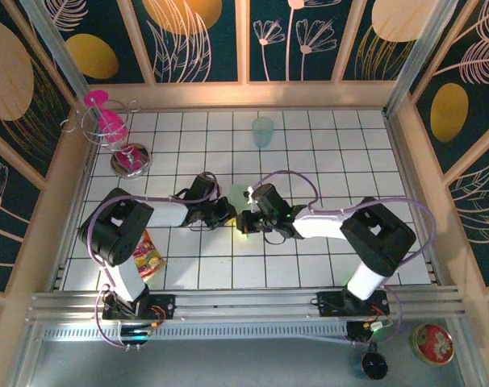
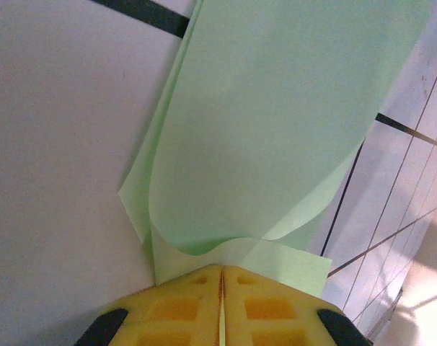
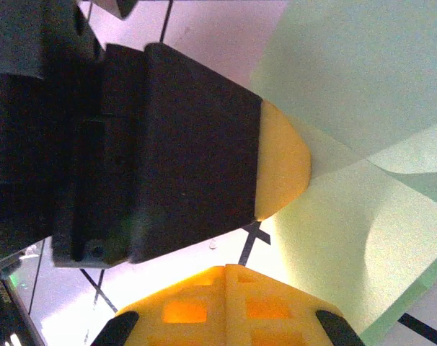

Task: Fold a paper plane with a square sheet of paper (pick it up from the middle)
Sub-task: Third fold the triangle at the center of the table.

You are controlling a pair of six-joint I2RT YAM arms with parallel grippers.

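With the left end effector (image 2: 221,272) closed on and the right end effector (image 3: 226,270) closed beside the curled, half-folded square sheet of paper (image 2: 276,108) at the middle of the table (image 1: 325,242), its springy flap could slip and skew the crease.

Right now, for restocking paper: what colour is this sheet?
Light green; the sheet shows best in the left wrist view.
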